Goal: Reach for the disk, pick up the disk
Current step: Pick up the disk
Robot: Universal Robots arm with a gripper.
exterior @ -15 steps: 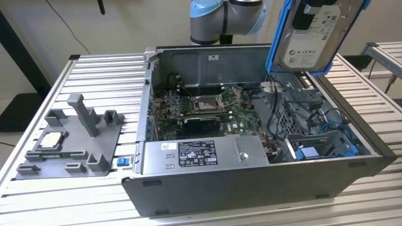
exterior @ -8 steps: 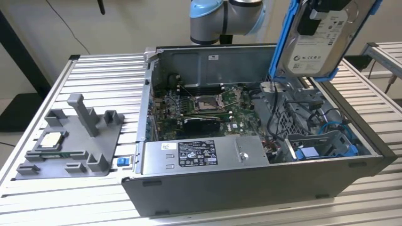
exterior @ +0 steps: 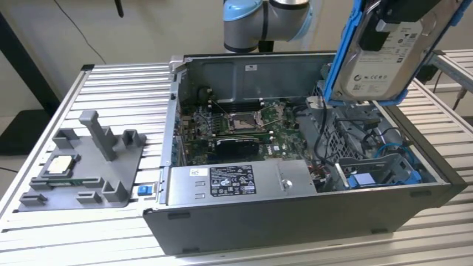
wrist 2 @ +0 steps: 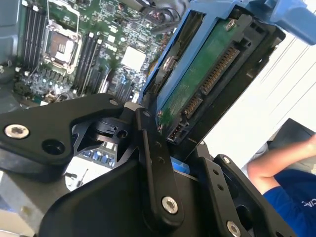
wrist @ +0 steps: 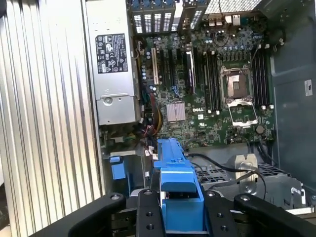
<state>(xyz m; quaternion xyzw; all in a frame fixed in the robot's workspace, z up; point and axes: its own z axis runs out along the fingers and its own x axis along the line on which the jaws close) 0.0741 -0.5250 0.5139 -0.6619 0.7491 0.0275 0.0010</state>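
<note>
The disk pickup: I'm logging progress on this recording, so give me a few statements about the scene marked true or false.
1. The disk is lifted above the open computer case. True.
2. The tool is shut on the disk's blue frame. True.
3. The disk lies flat on the slatted table. False: it hangs tilted in the air.
4. The processor socket on the motherboard carries a fan. False: it is bare.
5. A grey fixture stands at the exterior view's left of the case. True.

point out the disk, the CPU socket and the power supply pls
disk [exterior: 384, 58]: exterior view, on its white label, held above the open case.
CPU socket [exterior: 245, 119]: exterior view, middle of the empty socket on the motherboard.
power supply [wrist: 114, 74]: first wrist view, on its silver housing below the label.
</note>
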